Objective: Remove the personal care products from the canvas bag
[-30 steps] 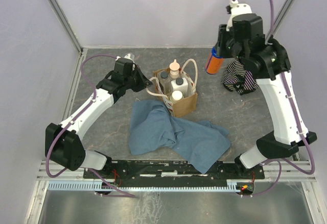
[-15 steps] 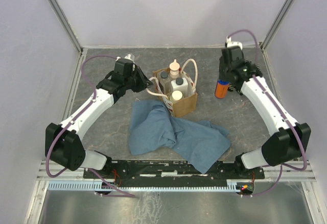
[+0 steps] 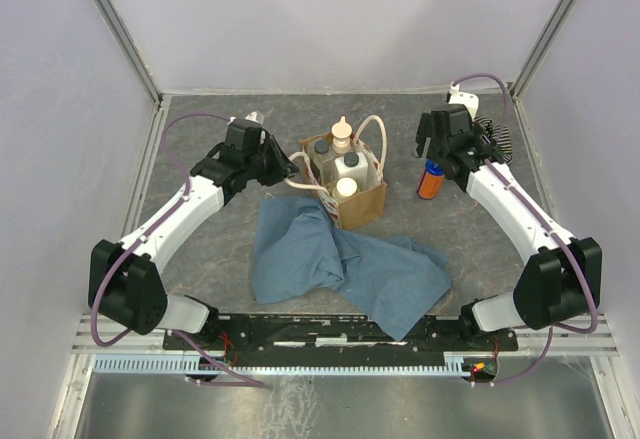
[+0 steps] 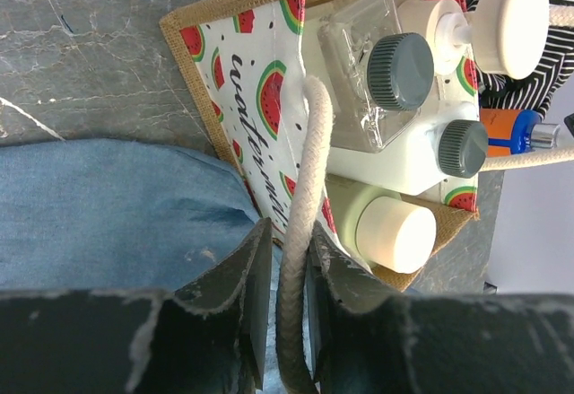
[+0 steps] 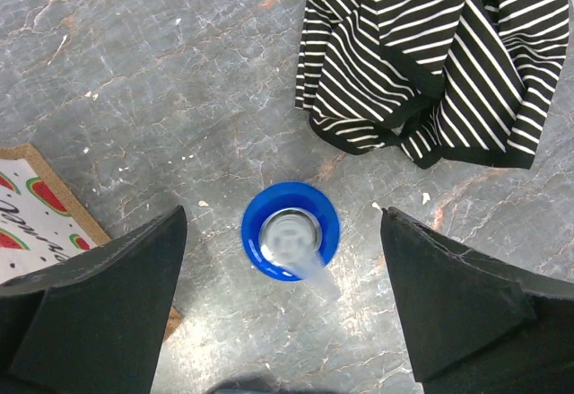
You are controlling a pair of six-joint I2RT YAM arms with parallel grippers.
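Observation:
The canvas bag (image 3: 362, 207) stands mid-table with its watermelon-print lining (image 4: 256, 98) showing. Inside it are a clear square bottle (image 4: 399, 71), a white bottle with a dark cap (image 4: 462, 147), a pale yellow-green bottle (image 4: 395, 232) and a tan pump bottle (image 3: 342, 137). The orange bottle with the blue cap (image 3: 430, 181) (image 5: 291, 231) stands upright on the table right of the bag. My right gripper (image 3: 436, 146) (image 5: 282, 213) hovers just above it, open wide, touching nothing. My left gripper (image 3: 288, 171) (image 4: 285, 259) is at the bag's left side. Its jaws stand slightly apart around the cream rope handle (image 4: 300, 170).
A black-and-white striped cloth (image 5: 430, 53) (image 3: 497, 139) lies just behind the right gripper, at the back right. A large blue-grey cloth (image 3: 340, 259) (image 4: 108, 205) spreads in front of the bag. Frame posts and walls border the table on both sides.
My right arm carried the orange bottle down from mid-air, stood it on the table, then opened and rose slightly. The left jaws eased a little on the rope handle.

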